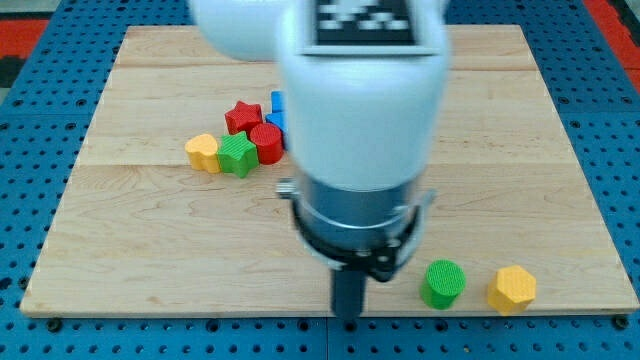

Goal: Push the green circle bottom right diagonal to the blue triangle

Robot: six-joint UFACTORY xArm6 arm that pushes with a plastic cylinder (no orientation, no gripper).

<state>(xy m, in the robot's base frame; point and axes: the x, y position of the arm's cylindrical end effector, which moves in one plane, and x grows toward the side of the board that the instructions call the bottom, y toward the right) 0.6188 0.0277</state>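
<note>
My tip [346,316], a plain rod with no jaws to open or shut, is sitting at nine o'clock of the green circle [442,283], apart from it; the blue triangle [276,112] is lying well off at eleven o'clock, partly hidden.

White arm, black collar, dark rod

The arm [362,95] is a fat, glossy white cylinder, blurred and filling the middle of the view, and on its top sits a black-and-white square marker [364,20] in a chequered pattern. Below the white shell comes a grey band, then a black ring-shaped collar [355,235] with small lugs at its sides. From it hangs a short, straight dark rod ending at my tip [346,318].
</note>
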